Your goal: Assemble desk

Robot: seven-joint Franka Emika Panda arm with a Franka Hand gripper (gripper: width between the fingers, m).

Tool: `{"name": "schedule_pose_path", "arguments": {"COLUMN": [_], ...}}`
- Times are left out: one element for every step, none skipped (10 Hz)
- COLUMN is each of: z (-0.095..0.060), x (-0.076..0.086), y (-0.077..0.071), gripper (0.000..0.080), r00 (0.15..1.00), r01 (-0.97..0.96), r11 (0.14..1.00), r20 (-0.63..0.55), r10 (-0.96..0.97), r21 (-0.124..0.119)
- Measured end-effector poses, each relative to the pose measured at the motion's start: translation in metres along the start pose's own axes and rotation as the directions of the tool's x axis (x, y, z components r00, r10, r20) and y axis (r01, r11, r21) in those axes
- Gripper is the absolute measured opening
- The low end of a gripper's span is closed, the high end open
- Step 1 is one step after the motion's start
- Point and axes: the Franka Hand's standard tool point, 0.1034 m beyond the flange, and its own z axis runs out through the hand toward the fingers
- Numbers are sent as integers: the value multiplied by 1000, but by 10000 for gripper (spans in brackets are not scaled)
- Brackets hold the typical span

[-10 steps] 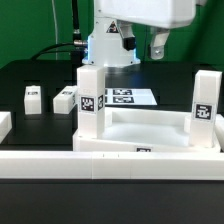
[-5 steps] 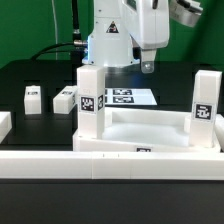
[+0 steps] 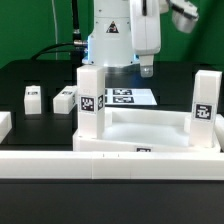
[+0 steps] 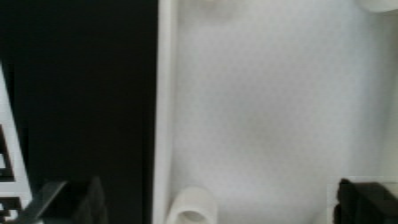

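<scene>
One desk tabletop (image 3: 120, 138) lies beneath the gripper (image 3: 146, 68).

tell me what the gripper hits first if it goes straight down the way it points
Most likely the white tray's floor. In the wrist view its surface fills the space under the open gripper, with nothing in between. How far below it lies is unclear.
</scene>
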Motion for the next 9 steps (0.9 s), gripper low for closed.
{"name": "schedule_pose_path", "arguments": {"z": [9, 21, 33, 47, 56, 59, 59, 59, 59], "x": [0, 1, 3, 7, 10, 10, 9, 9, 9], "y": [6, 8, 11, 7, 3, 1, 1, 2, 2], "gripper": [649, 649, 649, 649, 649, 649, 649, 649, 649], "r00": [1000, 1000, 1000, 999, 998, 998, 998, 998, 998], "r01": [3, 7, 8, 16, 22, 28, 32, 35, 37], "r11": [1000, 1000, 999, 998, 997, 997, 997, 996, 996], "r20": [-7, -18, -28, -41, -51, -54, -54, -54, -54], "r10": [-3, -8, -9, -19, -26, -33, -37, -39, -41], "r21": [-16, -29, -47, -65, -74, -77, -76, -77, -78]}}
